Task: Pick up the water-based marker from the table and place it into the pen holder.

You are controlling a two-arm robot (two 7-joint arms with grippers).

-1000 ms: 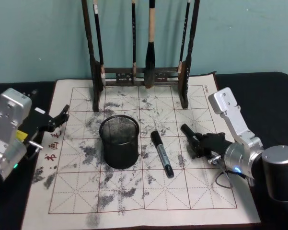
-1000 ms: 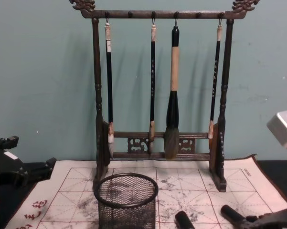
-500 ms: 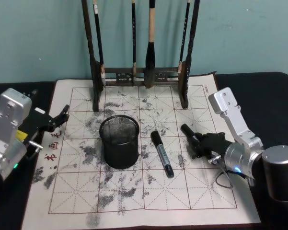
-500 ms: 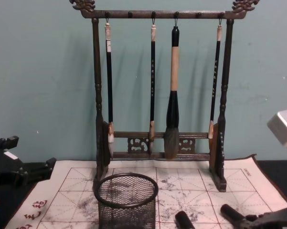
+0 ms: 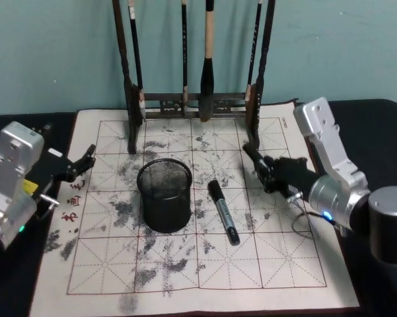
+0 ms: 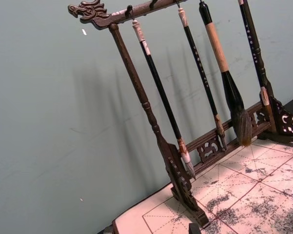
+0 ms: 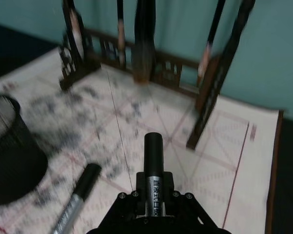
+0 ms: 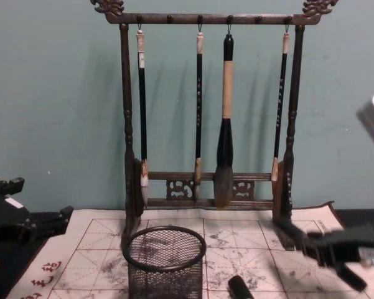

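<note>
My right gripper [image 5: 272, 174] is shut on a black water-based marker [image 5: 252, 156] and holds it above the mat, right of centre. In the right wrist view the held marker [image 7: 153, 163] sticks out forward between the jaws of the right gripper [image 7: 153, 202]. In the chest view the right gripper [image 8: 327, 246] hovers at the right. A second black marker [image 5: 223, 211] lies flat on the mat beside the black mesh pen holder [image 5: 164, 195], which also appears low in the chest view [image 8: 165, 260]. My left gripper [image 5: 79, 165] stays parked and open at the mat's left edge.
A tall dark wooden brush rack [image 5: 197, 100] with several hanging brushes stands at the back of the ink-stained grid mat [image 5: 185, 277], close behind the held marker. Black table [image 5: 376, 132] surrounds the mat.
My right gripper has risen and moved back toward the rack, lifting the marker off the mat. The left arm, pen holder and lying marker have not moved.
</note>
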